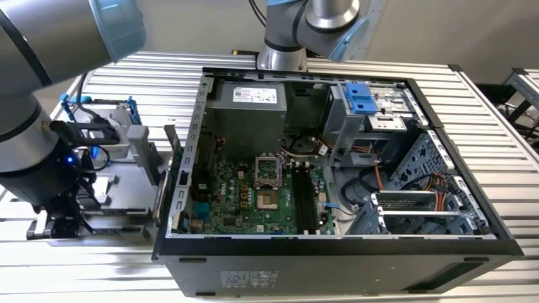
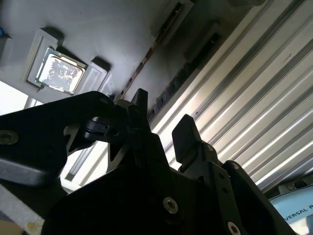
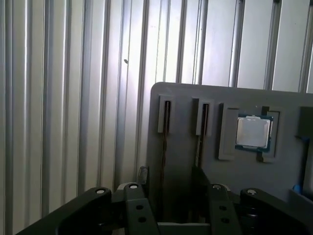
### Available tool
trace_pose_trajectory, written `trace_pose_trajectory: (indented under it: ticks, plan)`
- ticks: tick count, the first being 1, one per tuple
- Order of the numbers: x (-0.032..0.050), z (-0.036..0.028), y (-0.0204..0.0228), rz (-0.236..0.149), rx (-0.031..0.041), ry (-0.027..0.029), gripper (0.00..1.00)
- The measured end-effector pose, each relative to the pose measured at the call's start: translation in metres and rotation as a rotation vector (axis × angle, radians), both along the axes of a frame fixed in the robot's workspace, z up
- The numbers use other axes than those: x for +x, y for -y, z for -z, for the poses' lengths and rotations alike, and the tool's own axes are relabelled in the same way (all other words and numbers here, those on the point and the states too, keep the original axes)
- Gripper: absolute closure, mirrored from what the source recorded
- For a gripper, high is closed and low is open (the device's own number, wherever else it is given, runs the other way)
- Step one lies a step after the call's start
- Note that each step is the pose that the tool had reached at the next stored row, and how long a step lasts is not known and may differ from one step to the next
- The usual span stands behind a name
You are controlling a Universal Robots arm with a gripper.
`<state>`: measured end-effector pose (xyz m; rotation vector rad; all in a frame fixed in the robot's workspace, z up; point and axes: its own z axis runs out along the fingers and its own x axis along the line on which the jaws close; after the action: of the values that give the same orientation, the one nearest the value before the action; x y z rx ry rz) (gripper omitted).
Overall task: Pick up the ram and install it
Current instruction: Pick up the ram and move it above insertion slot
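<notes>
Gripper point(image 2: 164, 110), jaws apart and empty, hovers over a grey tray point(image 3: 186, 98); the ram point(image 2: 146, 52) stands edge-on just ahead, processor point(image 3: 253, 131) beyond.

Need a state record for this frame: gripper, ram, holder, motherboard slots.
gripper: black two-finger gripper, open, holding nothing, just above the grey holder plate
ram: thin greyish-green memory stick, edge-on in a holder slot, not gripped
cpu: silver square chip in a holder recess
motherboard slots: long black slots inside the open black computer case, look empty
</notes>
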<state>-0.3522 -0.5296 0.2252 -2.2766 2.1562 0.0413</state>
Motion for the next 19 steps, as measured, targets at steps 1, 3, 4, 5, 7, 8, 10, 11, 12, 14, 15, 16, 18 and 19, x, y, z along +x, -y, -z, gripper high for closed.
trace_pose_trajectory:
  ticks: [1,3,4,5,7,8,10,11,12,14,15,16,18,19]
  plan:
    - [0.0,0.0015,0.0,0.0,0.0,0.0,0.0]
    - [0.0,0.0042,0.0,0.0,0.0,0.0,0.0]
    - [0.0,0.0052,0.0,0.0,0.0,-0.0002,0.0]
    - [0.0,0.0063,0.0,0.0,-0.0001,-0.0005,0.0]
    - [0.0,0.009,0.0,0.0,-0.0002,-0.0012,0.0]
    - [0.0,0.0106,0.0,0.0,-0.0002,-0.0018,0.0]
    - [0.0,0.0135,0.0,0.0,-0.0007,-0.0037,0.0]
    - [0.0,0.0146,0.0,0.0,-0.0007,-0.0043,0.0]
    - [0.0,0.0159,0.0,0.0,-0.0007,-0.0052,0.0]
    - [0.0,0.0183,0.0,0.0,-0.0007,-0.0056,0.0]
    - [0.0,0.0195,0.0,0.0,-0.0008,-0.0057,0.0]
    - [0.0,0.0206,0.0,0.0,-0.0007,-0.0056,0.0]
    - [-0.0001,0.0226,0.0,0.0,-0.0008,-0.0057,0.0]
    - [-0.0001,0.0237,0.0001,0.0,-0.0007,-0.0056,0.0]
